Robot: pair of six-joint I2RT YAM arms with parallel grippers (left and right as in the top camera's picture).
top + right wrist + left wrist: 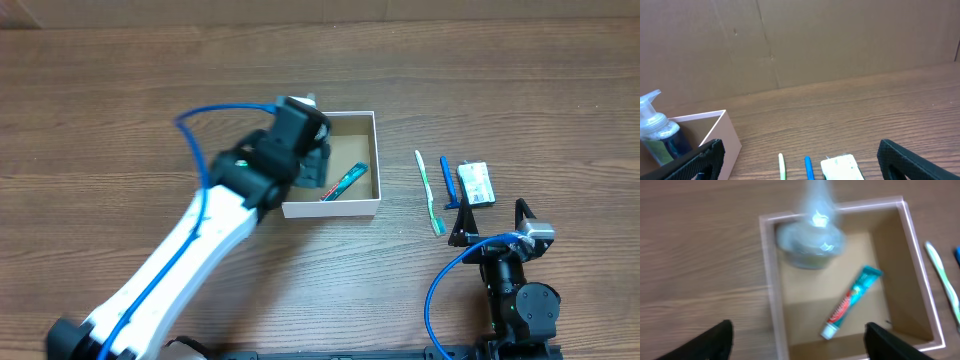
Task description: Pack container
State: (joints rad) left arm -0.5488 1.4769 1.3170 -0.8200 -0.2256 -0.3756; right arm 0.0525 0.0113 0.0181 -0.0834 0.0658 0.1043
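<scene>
Reaching up diagonally from the near left, hovering the left gripper (799,330) over the container (330,210) mid-table, fingers spread wide and gripping nothing. Parking the right gripper (800,150) at the near right, fingers apart too, empty. Showing brown floor between the contents. Counting inside: one pump bottle (810,242) in the far-left corner, one toothpaste tube (850,302). Lying near the right wall outside: one green toothbrush (430,190), one blue razor (447,180), one packet (476,183).

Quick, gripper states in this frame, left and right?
Left gripper: open, empty, above the container.
Right gripper: open, empty.
</scene>
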